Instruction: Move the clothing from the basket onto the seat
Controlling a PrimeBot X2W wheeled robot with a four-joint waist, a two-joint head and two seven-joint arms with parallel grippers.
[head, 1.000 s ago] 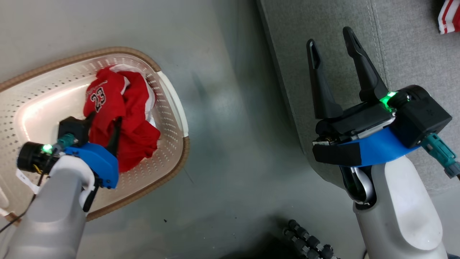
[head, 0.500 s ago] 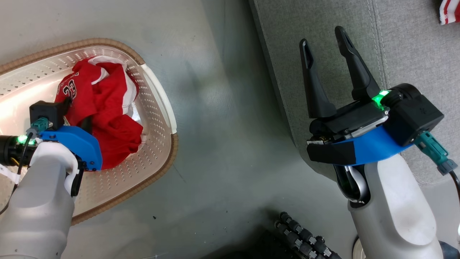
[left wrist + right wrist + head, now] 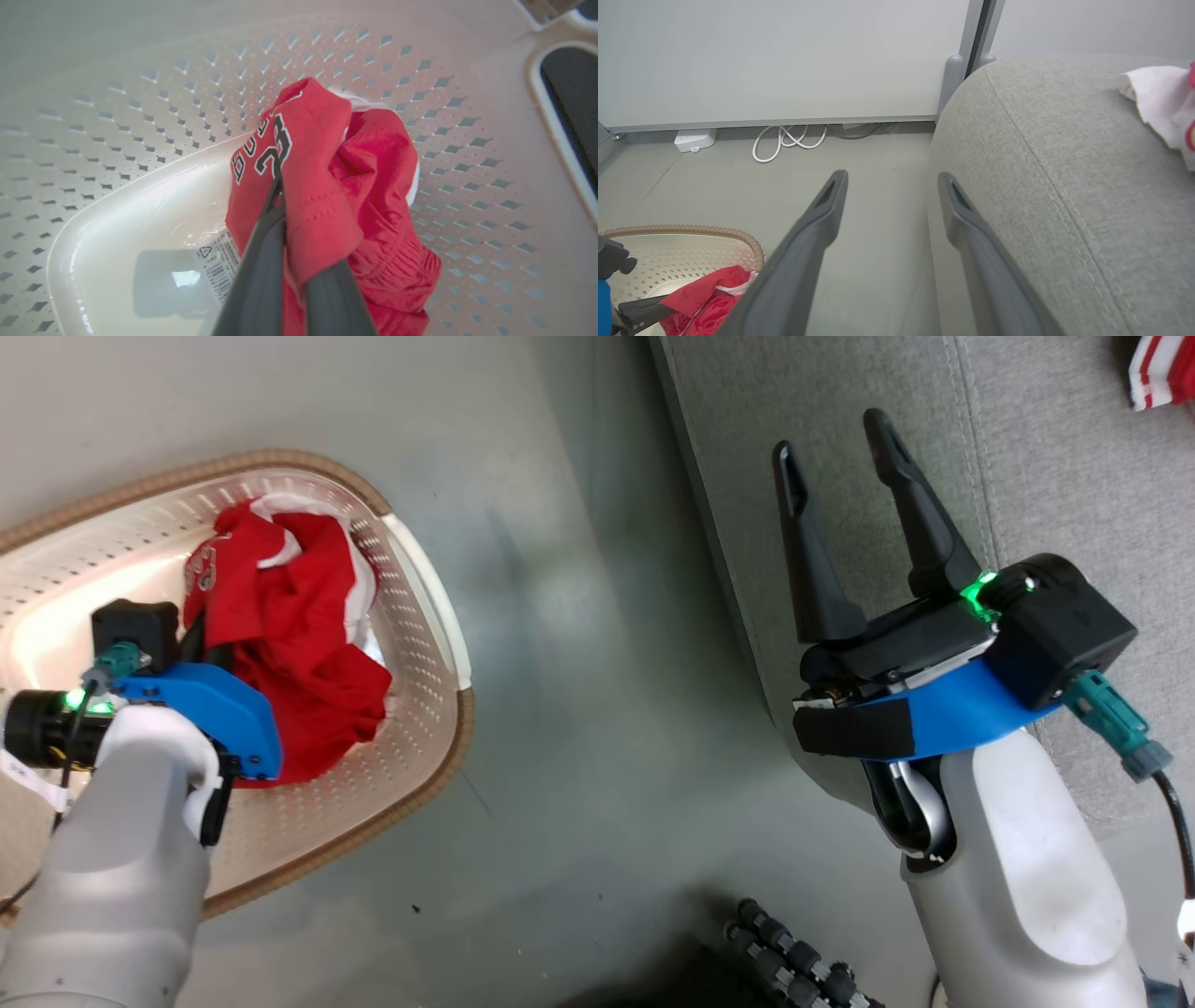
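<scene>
The basket (image 3: pixel 439 607) is sitting on the floor (image 3: pixel 597 663) at the left, the clothing (image 3: pixel 308 653) lying inside toward its right end, the left gripper (image 3: pixel 289 210) reaching into the heap. The seat (image 3: pixel 1074 476) is standing at the right, apart from the basket; the right gripper (image 3: pixel 831 437) is hovering over its left edge, and a second garment (image 3: pixel 1158 373) is lying on it, far right.
</scene>
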